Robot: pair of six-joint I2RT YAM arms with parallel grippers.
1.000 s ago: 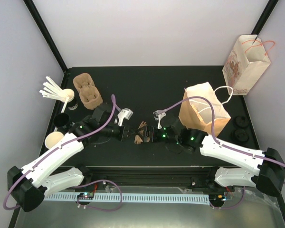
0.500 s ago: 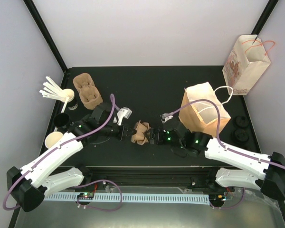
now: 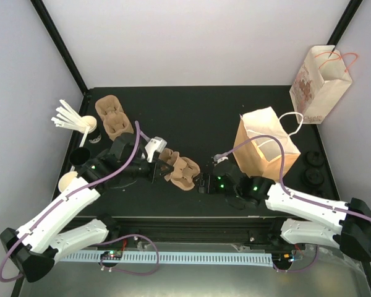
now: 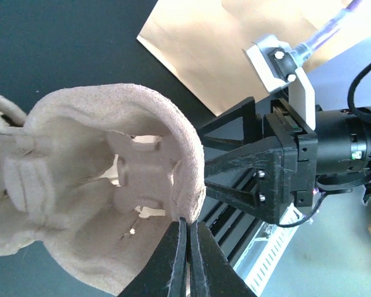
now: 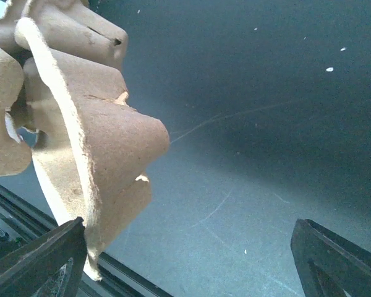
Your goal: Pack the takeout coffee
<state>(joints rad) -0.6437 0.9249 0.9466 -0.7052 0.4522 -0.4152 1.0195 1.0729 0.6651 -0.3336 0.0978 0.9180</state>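
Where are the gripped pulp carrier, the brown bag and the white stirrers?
pulp carrier (image 4: 62,185), left wrist view, inside a cup pocket
brown bag (image 3: 260,122), top view, side panel
white stirrers (image 3: 66,115), top view, middle of bunch

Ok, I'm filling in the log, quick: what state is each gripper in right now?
Left gripper: closed, pinching the rim of the pulp cup carrier.
Right gripper: open, holding nothing.

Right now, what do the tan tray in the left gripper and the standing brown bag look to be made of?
The tray is most likely moulded paper pulp: matte and fibrous, with a fuzzy, ragged rim where the left gripper pinches it. The brown bag is probably kraft paper: smooth and matte, with sharp fold creases and an open mouth that holds its shape.
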